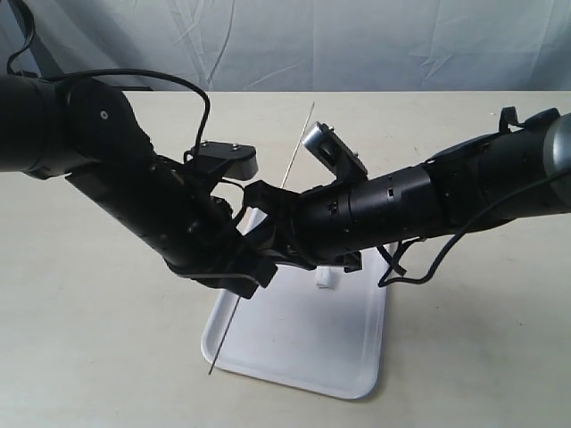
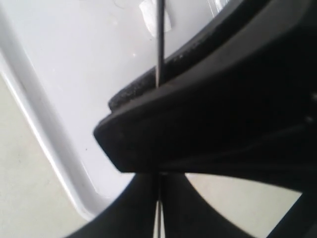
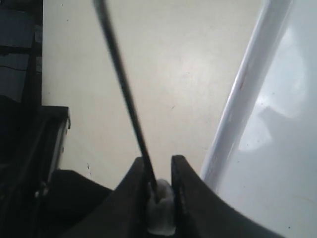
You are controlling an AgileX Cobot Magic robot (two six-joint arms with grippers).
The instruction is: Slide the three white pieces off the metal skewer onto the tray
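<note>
The metal skewer (image 1: 294,156) slants from the far table down over the tray's (image 1: 303,357) near-left corner. My left gripper (image 1: 245,272) is shut on the skewer's lower part, and the rod (image 2: 159,39) runs out between its closed fingers (image 2: 143,213). Just above it, my right gripper (image 1: 272,236) is shut on a white piece (image 3: 159,210) still threaded on the skewer (image 3: 124,89), held off the tray's left rim (image 3: 247,89). Another white piece (image 1: 327,278) lies loose on the tray (image 2: 59,99), also showing as a white piece (image 2: 154,20) in the left wrist view. No third piece shows.
Both black arms cross over the far half of the tray and hide it. A silver-faced camera block (image 1: 332,147) sits on the right arm's wrist. Cables (image 1: 419,267) hang from the right arm above the tray's right rim. Beige tabletop (image 1: 98,357) surrounds the tray.
</note>
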